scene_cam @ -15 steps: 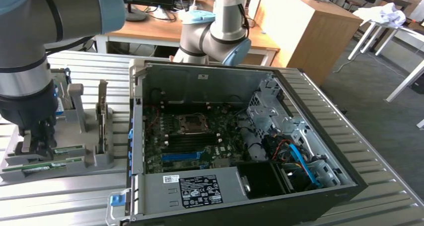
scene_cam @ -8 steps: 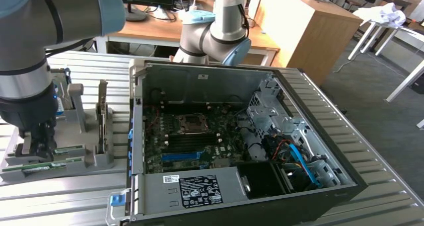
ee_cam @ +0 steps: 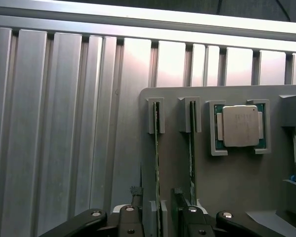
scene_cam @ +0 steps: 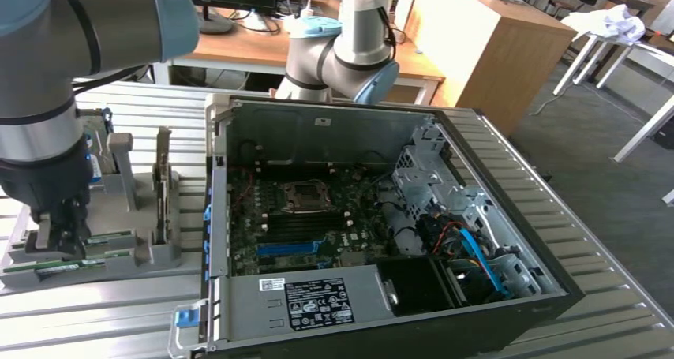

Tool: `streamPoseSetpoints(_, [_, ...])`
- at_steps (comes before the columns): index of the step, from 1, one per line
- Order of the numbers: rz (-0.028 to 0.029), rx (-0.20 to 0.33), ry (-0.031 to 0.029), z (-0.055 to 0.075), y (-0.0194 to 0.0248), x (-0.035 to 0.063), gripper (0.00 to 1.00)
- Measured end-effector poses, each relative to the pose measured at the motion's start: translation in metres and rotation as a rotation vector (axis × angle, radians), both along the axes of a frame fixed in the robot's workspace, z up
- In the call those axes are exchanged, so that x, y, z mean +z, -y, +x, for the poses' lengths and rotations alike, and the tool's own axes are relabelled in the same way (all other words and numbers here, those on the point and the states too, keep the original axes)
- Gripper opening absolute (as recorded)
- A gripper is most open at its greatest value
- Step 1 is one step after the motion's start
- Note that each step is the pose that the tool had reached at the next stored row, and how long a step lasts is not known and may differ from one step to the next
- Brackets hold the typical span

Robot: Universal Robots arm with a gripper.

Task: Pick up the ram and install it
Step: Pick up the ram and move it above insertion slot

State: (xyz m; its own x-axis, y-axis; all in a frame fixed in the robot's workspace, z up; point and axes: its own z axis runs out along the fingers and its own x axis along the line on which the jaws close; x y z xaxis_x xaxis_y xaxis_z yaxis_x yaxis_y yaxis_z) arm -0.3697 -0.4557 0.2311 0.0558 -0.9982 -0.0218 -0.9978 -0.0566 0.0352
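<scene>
Ram (ee_cam: 157, 148) stands on edge in the grey holder (ee_cam: 237, 197), straddled by the part-open gripper (ee_cam: 156, 200); a good grasp needs the jaws centred and square to its faces. The second stick (ee_cam: 191, 148) just beyond must not be nudged.

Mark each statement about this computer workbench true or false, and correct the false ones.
1. The gripper is open, with its fingers on either side of a memory stick. True.
2. The computer case is closed. False: its side is off and the board inside shows.
3. A second stick stands on edge beside the first in the grey holder. True.
4. The processor chip is held by the gripper. False: it rests in a recess of the holder.
</scene>
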Motion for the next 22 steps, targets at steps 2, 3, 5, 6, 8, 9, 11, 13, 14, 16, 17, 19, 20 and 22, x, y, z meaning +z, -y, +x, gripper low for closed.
streamPoseSetpoints(2, [0.0000, 0.000, 0.0000, 0.000, 0.0000, -0.0013, 0.36])
streamPoseSetpoints(3, [0.0000, 0.000, 0.0000, 0.000, 0.0000, -0.0020, 0.36])
streamPoseSetpoints(5, [-0.0001, 0.000, -0.0001, 0.000, 0.0001, -0.0034, 0.36])
streamPoseSetpoints(6, [-0.0001, 0.000, -0.0001, 0.000, 0.0001, -0.0040, 0.36])
streamPoseSetpoints(8, [0.0000, 0.000, 0.0000, 0.000, 0.0001, -0.0053, 0.36])
streamPoseSetpoints(9, [0.0000, 0.000, -0.0001, 0.000, 0.0002, -0.0059, 0.36])
streamPoseSetpoints(11, [0.0000, 0.000, 0.0000, 0.000, 0.0002, -0.0072, 0.36])
streamPoseSetpoints(13, [0.0000, 0.000, 0.0000, 0.000, 0.0003, -0.0084, 0.36])
streamPoseSetpoints(14, [0.0000, 0.000, 0.0000, 0.000, 0.0004, -0.0090, 0.36])
streamPoseSetpoints(16, [0.0000, 0.000, 0.0000, 0.000, 0.0004, -0.0102, 0.36])
streamPoseSetpoints(17, [-0.0001, 0.000, 0.0000, 0.000, 0.0004, -0.0108, 0.36])
streamPoseSetpoints(19, [0.0000, 0.000, 0.0000, 0.000, 0.0004, -0.0120, 0.36])
streamPoseSetpoints(20, [0.0000, 0.000, 0.0000, 0.000, 0.0004, -0.0126, 0.36])
streamPoseSetpoints(22, [0.0000, 0.000, 0.0000, 0.000, 0.0004, -0.0138, 0.36])
